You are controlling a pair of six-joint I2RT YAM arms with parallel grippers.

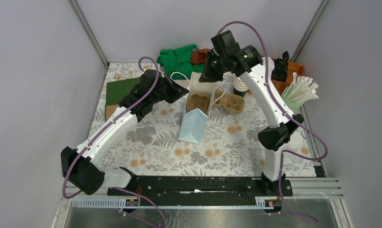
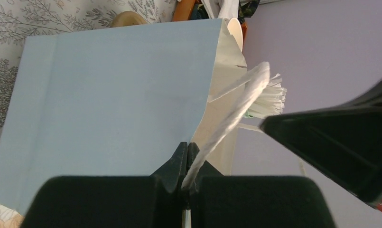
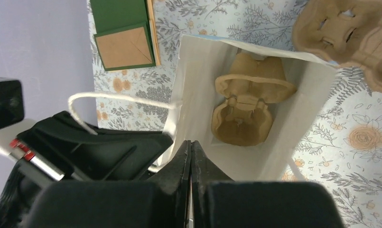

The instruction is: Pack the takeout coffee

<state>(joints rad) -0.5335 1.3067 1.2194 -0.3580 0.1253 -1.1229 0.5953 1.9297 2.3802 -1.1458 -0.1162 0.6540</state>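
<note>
straws (image 1: 300, 90) and spare tray (image 1: 230, 102) sit beyond the bag (image 1: 193, 124), another tray (image 3: 243, 104) inside; left jaws grasp its handle (image 2: 236, 107), right jaws clenched.

2 white arms (image 1: 115, 126), black at joints, left gripper (image 2: 186, 154) and right gripper (image 3: 190, 148), trail purple cables (image 1: 243, 22).

Pale blue bag (image 1: 193, 126), white inside; tablecloth (image 1: 236, 142) grey-leaf, orange-flower print; cloth (image 1: 178, 59) green; pulp tray (image 1: 230, 102) brown.

The left arm (image 1: 114, 128) and right arm (image 1: 269, 102) reach forward, leaning inward. The left pincer (image 2: 187, 154) and right pincer (image 3: 191, 149) both have jaws pressed together.
</note>
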